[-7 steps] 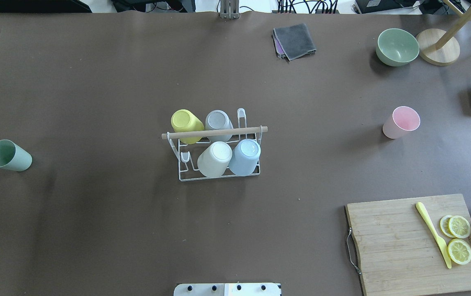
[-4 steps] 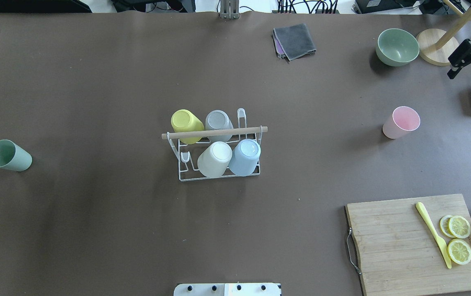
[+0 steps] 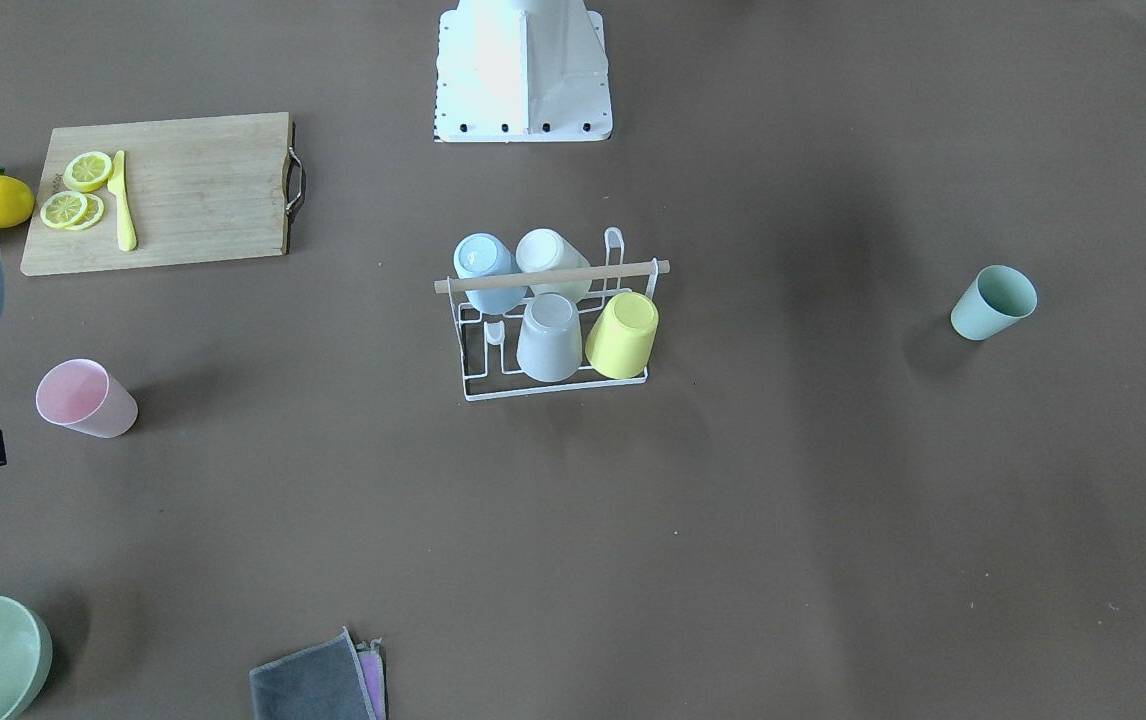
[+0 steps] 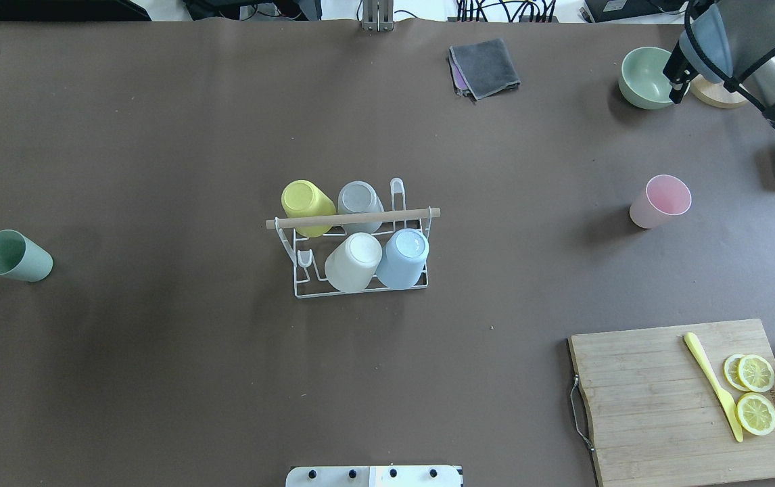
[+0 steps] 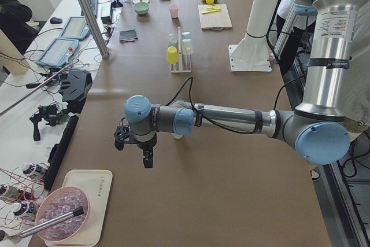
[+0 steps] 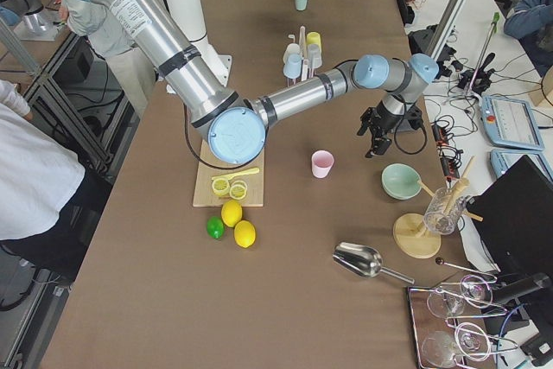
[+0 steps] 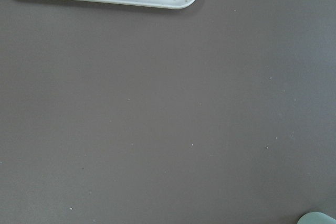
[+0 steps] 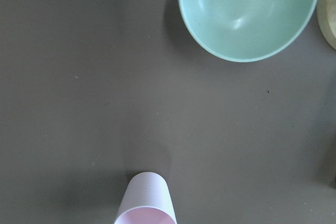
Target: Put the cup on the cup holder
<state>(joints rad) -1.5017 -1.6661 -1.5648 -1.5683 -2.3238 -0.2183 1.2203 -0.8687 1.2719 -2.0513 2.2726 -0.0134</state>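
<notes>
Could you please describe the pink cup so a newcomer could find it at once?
From the white rack in the middle, look toward the robot's right. The pink cup stands alone, mouth up, between the green bowl and the cutting board. It is the only pink one, and sits off the rack.

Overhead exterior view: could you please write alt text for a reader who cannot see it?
A white wire cup holder at the table's centre holds four upturned cups: yellow, grey, white and blue. A pink cup stands apart on its right, a green cup on its left; the right arm shows at top right.
</notes>
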